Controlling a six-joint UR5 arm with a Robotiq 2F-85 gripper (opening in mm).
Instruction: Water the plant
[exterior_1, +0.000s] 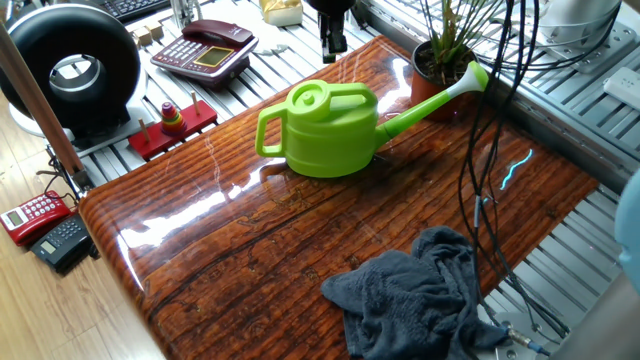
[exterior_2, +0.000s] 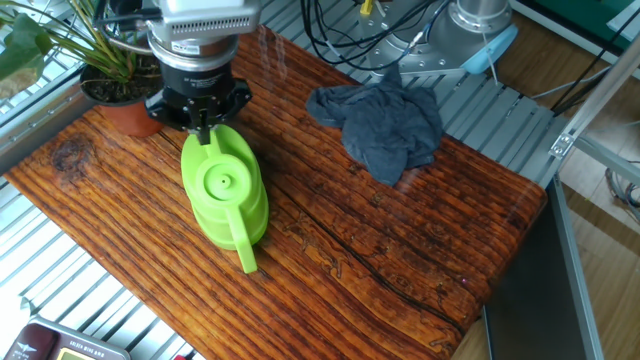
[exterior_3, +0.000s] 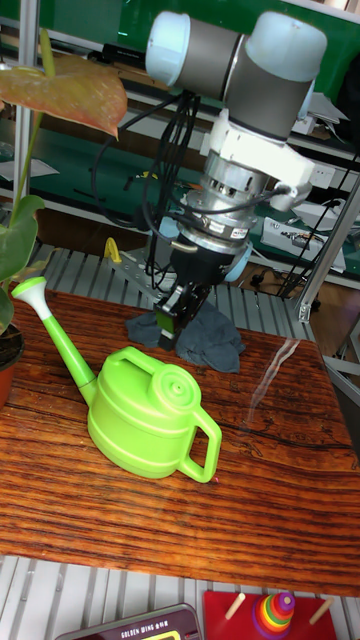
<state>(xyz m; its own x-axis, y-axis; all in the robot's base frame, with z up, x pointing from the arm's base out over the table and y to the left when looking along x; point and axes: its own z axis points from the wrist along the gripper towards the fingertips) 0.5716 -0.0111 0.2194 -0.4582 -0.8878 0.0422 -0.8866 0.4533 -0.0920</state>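
The plant (exterior_1: 446, 40) has thin green leaves in a terracotta pot (exterior_2: 130, 112) at the table's far corner. The lime-green watering can (exterior_1: 330, 130) stands upright on the wooden table (exterior_1: 250, 250). Its spout head (exterior_1: 476, 76) reaches right beside the pot. My gripper (exterior_2: 205, 128) hangs above the can's body, apart from it. Its fingers look pressed together in both fixed views, with nothing between them. In the tall fixed view the gripper (exterior_3: 172, 325) points down behind the can (exterior_3: 145, 410).
A crumpled grey cloth (exterior_1: 420, 290) lies near the table's front corner. Black cables (exterior_1: 490, 180) hang across the right side. Off the table sit a red desk phone (exterior_1: 205, 48), a black ring-shaped device (exterior_1: 70, 70) and a red stacking toy (exterior_1: 172, 125).
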